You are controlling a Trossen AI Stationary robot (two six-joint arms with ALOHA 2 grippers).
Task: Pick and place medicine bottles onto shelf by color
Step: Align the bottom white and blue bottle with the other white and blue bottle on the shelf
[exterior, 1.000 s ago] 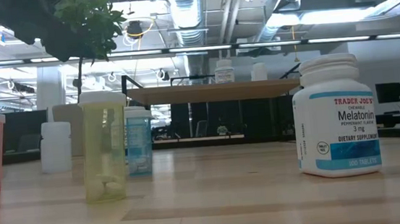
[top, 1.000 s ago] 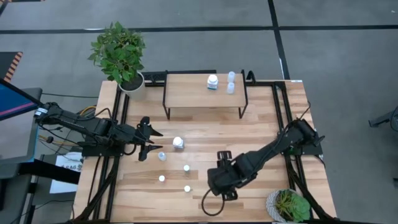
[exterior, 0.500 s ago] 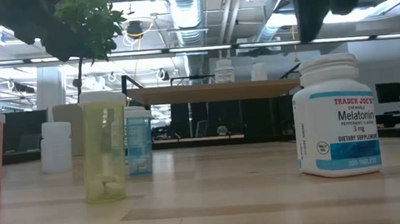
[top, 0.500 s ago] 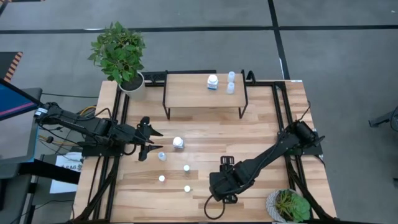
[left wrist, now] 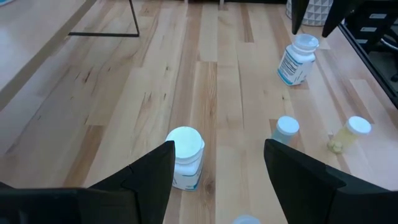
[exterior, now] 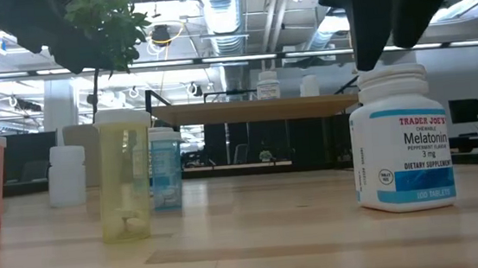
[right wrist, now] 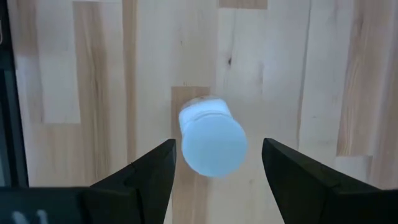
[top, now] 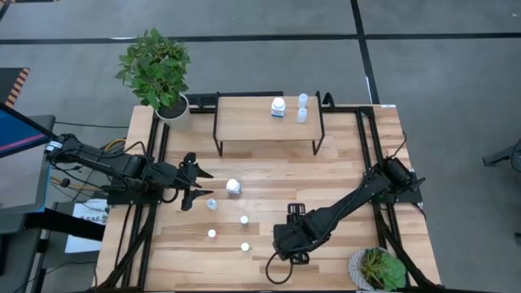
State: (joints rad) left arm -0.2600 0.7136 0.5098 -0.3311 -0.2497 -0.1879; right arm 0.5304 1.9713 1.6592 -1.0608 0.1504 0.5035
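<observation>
A white Melatonin bottle (exterior: pixel 400 137) stands upright on the table near the front; its white cap shows in the right wrist view (right wrist: pixel 213 144). My right gripper (exterior: pixel 397 38) is open just above it and points down, one finger on either side of the cap, touching nothing; it hides the bottle in the high view (top: pixel 287 242). My left gripper (top: pixel 199 185) is open and empty at the left. Another white bottle (left wrist: pixel 185 157) stands just ahead of it. The shelf (top: pixel 248 122) at the back holds a white bottle (top: pixel 278 107) and two pale ones (top: pixel 302 107).
A pale blue bottle (top: pixel 212 203) and three small white-capped ones (top: pixel 243 219) (top: pixel 212 233) (top: pixel 244 246), yellow, blue and pink, stand on the table between the arms. Potted plants stand at the far left corner (top: pixel 159 73) and the near right corner (top: pixel 376 268).
My right gripper has moved a little toward the table's near edge and come down over the Melatonin bottle; its fingers now reach the level of the cap in the low view. The bottle has not moved.
</observation>
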